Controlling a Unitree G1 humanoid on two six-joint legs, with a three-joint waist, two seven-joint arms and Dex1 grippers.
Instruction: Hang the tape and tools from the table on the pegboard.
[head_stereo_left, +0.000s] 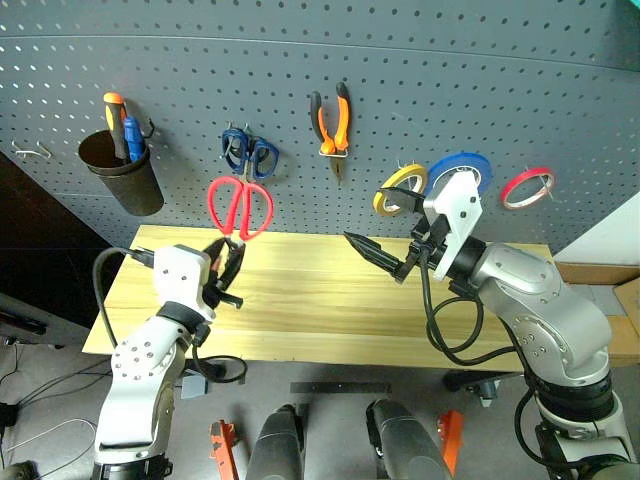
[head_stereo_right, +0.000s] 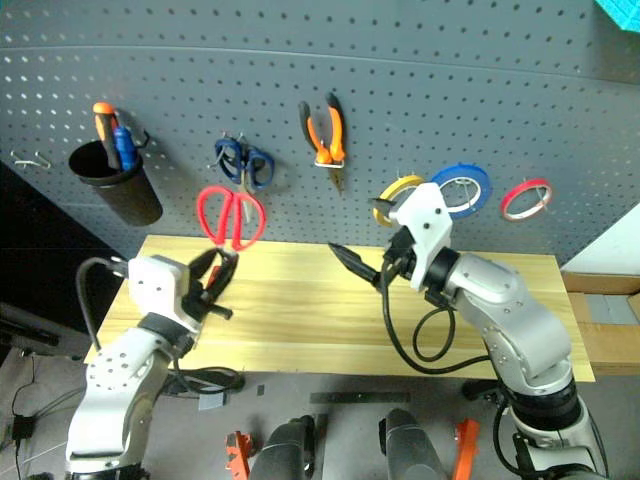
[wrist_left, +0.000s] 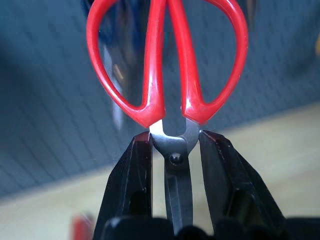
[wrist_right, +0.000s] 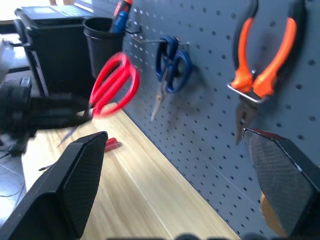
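My left gripper (head_stereo_left: 226, 268) is clenched on the red scissors (head_stereo_left: 239, 207), fingers (wrist_left: 131, 180) pinching the blades at the pivot, handles up, lifted off the table (head_stereo_left: 320, 300) in front of the pegboard (head_stereo_left: 400, 80). My right gripper (head_stereo_left: 385, 255) hangs over the table's middle, fingers (wrist_right: 80, 175) spread wide and holding nothing.

On the table, in the right wrist view, a small red thing (wrist_right: 111, 145) lies below the scissors; I cannot tell what it is.

On the pegboard, from my left: a black cup (head_stereo_left: 124, 170) holding an orange screwdriver (head_stereo_left: 114, 118) and a blue one (head_stereo_left: 132, 135); blue scissors (head_stereo_left: 249, 154) hanging just above the red handles I hold; the pliers (head_stereo_left: 333, 122) hanging from a hook, nose down. Further right the yellowish tape (head_stereo_left: 396, 188) hangs, partly behind my right wrist, then a blue roll (head_stereo_left: 462, 166) just beside it, and a red roll (head_stereo_left: 527, 187) at the far right.
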